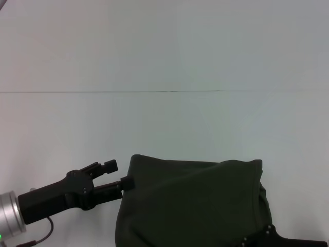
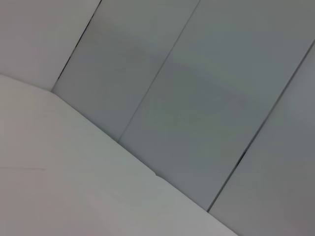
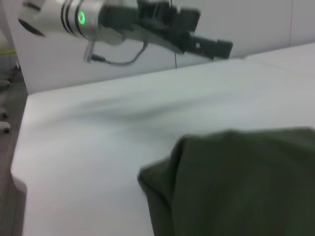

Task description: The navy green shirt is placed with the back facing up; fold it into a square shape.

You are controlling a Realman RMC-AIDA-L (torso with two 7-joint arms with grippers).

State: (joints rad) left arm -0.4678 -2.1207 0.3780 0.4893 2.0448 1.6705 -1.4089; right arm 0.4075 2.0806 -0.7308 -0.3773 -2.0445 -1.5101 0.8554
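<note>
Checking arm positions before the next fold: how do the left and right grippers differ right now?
The left gripper is fully visible beside the shirt's left edge, fingers apart; the right gripper is mostly cut off at the shirt's near right corner, its fingers unseen. Both are black.

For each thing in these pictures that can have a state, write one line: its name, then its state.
navy green shirt: folded into a compact bundle, plain side up, lying at the table's near edge.
left tool: open, fingers spread, lower fingertip at the shirt's far-left corner, not gripping.
right tool: at the shirt's near-right edge, mostly out of view.
table: white, a thin seam running across it.
</note>
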